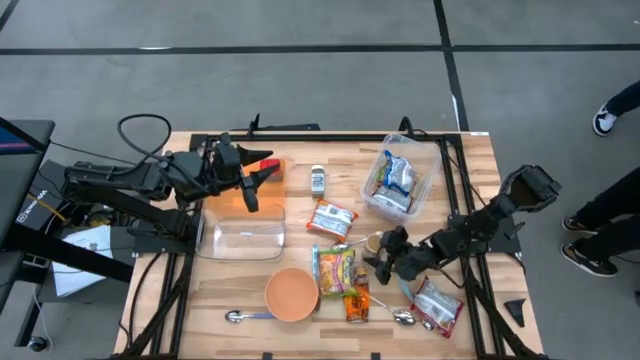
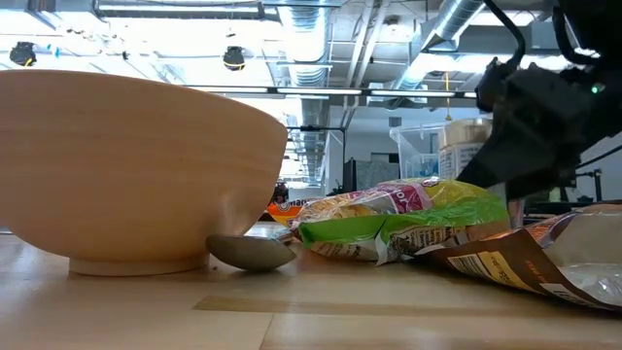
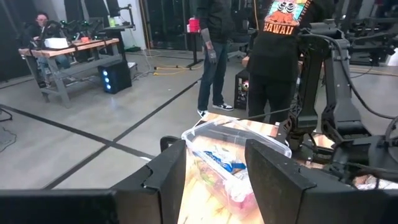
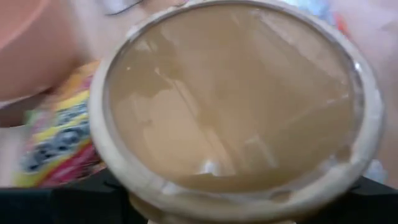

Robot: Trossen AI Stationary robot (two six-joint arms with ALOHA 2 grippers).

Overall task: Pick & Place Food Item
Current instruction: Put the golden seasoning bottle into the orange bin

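Note:
A small round jar (image 1: 372,243) with a tan rim and a clear lid (image 4: 236,106) is held off the table between a red-white packet (image 1: 332,218) and a green-yellow bag (image 1: 335,270). My right gripper (image 1: 385,255) slants down at the jar from the table's right, its fingers apart on either side of it. The jar fills the right wrist view. My left gripper (image 1: 255,185) hangs level at the far left above an orange board. It is open and empty, as the left wrist view (image 3: 217,180) shows. My right gripper has the jar between its fingers, slanting down from the table's right. The jar's lid (image 4: 236,106) hides the fingertips in the wrist view. They touch the jar. The jar is held off the table.
A clear bin (image 1: 428,158) with packets stands at the far right. A wooden bowl (image 1: 292,293), several spoons (image 1: 240,317) (image 1: 403,317), an orange packet (image 1: 358,303), a bag (image 1: 437,305) and a small bottle (image 1: 318,180) lie around. People stand beyond the table (image 3: 280,56).

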